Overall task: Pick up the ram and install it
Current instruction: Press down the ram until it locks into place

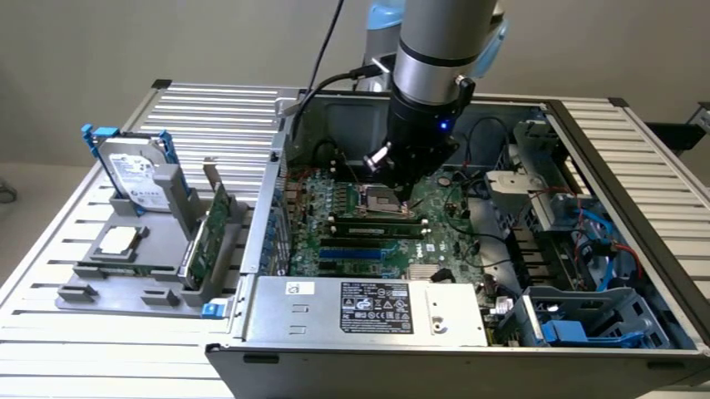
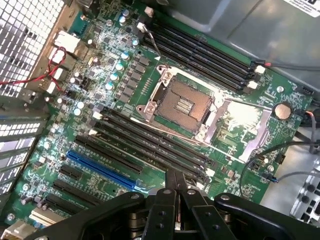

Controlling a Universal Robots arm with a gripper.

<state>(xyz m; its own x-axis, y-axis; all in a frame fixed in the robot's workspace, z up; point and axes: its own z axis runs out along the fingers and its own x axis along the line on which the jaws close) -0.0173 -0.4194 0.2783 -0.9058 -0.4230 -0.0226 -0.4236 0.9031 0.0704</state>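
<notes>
A long thin green ram (image 1: pixel 377 222) with dark chips stands on edge in the memory slots (image 2: pixel 150 145) of the motherboard (image 1: pixel 444 237), just beside the CPU socket (image 2: pixel 181 105). My gripper (image 1: pixel 406 202) hangs over the board inside the open computer case, its tips close above the stick's end on the exterior view's right. In the wrist view the gripper (image 2: pixel 175 181) has its black fingers (image 2: pixel 170 186) pressed together with nothing between them, low over the near end of the slot row. Whether the tips touch the ram I cannot tell.
The case walls (image 1: pixel 278 191) and a power supply (image 1: pixel 367 307) ring the board. Cables and drive bays (image 1: pixel 577 241) crowd the exterior view's right. On the exterior view's left, a grey fixture (image 1: pixel 133 287) holds a hard drive with blue rails (image 1: pixel 133 170), an expansion card (image 1: pixel 211 233) and a processor (image 1: pixel 116 241).
</notes>
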